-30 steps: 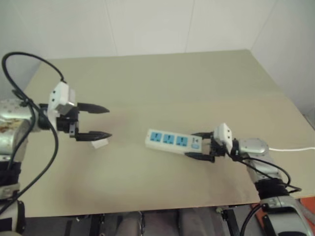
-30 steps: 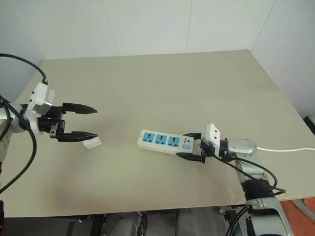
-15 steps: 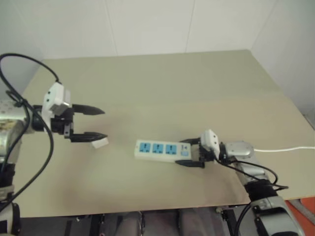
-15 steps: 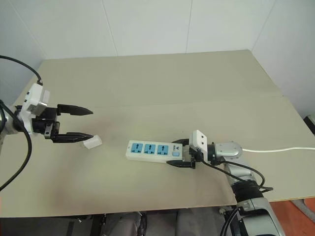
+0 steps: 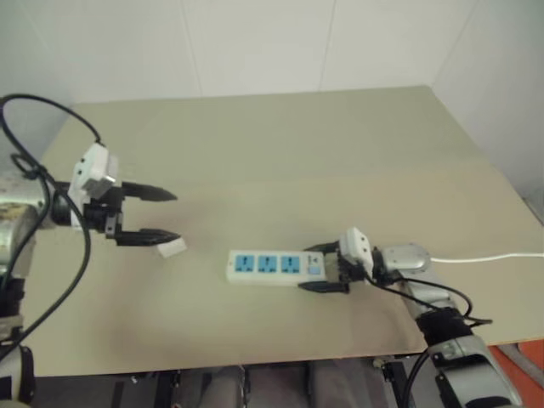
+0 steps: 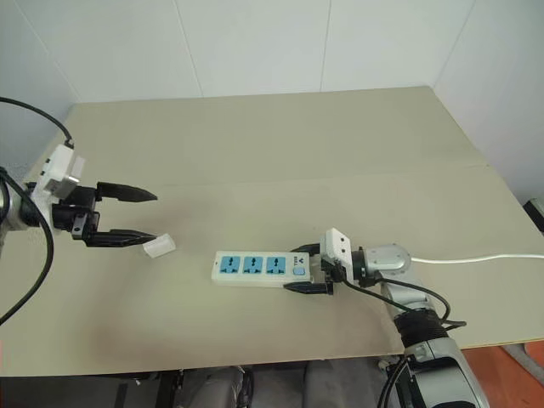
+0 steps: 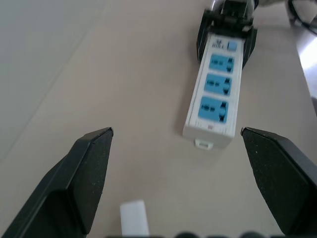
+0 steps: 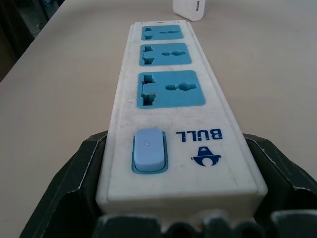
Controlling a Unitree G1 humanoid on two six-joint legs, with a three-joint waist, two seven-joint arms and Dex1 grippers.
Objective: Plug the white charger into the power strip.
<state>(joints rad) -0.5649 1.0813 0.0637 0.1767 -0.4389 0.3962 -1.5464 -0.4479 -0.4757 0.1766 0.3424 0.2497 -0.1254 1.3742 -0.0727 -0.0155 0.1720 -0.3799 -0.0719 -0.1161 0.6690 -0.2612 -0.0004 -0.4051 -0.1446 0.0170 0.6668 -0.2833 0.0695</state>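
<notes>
Charger work starts at the left gripper (image 6: 127, 216), lower left of the head view: its black fingers stand wide apart, empty. Just beside the lower fingertip lies the small white plastic cube-shaped charger (image 6: 159, 246), likely light, rigid and smooth; its flat sides look the best place to grip. At lower centre, the right gripper (image 6: 308, 269) clasps the switch end of the long white plastic power strip (image 6: 259, 268) on the matte beige table (image 6: 280, 144).
</notes>
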